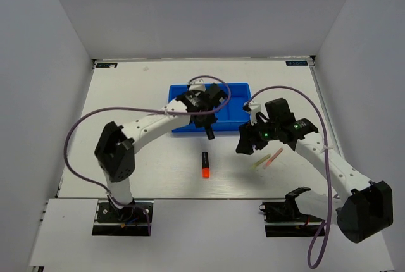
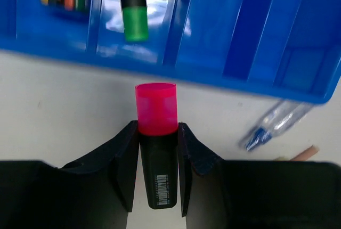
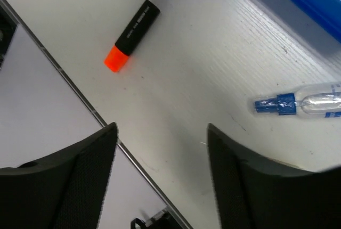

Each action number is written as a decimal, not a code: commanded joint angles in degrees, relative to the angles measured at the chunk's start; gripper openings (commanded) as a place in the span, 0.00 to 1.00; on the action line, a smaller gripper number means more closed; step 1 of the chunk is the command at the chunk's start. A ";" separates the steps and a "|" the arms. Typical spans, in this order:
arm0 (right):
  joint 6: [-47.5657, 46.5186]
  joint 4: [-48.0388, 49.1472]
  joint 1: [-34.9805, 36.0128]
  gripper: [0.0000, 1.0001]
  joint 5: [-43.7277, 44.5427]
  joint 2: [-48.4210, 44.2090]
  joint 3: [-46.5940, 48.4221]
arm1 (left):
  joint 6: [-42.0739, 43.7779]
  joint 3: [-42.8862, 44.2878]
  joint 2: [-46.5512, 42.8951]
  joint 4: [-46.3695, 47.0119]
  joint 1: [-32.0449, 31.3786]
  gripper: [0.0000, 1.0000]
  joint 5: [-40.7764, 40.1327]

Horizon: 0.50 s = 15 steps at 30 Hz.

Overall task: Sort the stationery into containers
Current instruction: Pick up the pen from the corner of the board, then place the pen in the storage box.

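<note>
Pink highlighter [image 2: 156,113] sitting clamped in left claw [image 2: 157,149], cap pointing at tray [image 2: 256,32], just outside its near wall.
Risk: cap catching wall if going in low, twisting highlighter out of grip.
Right claw [image 3: 161,133] gaping wide, empty, near-right of tray.
Counting: orange highlighter [image 3: 132,35] one, near of tray; green highlighter [image 2: 133,10] one, inside tray; tube [image 3: 298,104] one; pink stick [image 1: 274,156], yellow stick [image 1: 259,162] one each; other tray contents unclear.

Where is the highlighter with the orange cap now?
In the top view, the orange-capped highlighter lies on the table near its centre, on the near side of the blue tray and left of the thin sticks.
</note>
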 commanded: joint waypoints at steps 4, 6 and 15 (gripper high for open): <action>0.35 2.57 -0.55 0.52 -3.38 -2.55 -2.10 | 10.59 13.69 8.01 -0.55 7.10 0.06 4.62; 0.09 3.09 -0.55 0.24 -4.25 -2.02 -2.62 | 12.27 17.38 10.82 -0.29 8.77 0.08 6.29; 1.23 8.54 0.33 0.48 -8.04 0.53 -4.99 | 14.47 20.13 18.04 2.42 17.29 0.40 12.79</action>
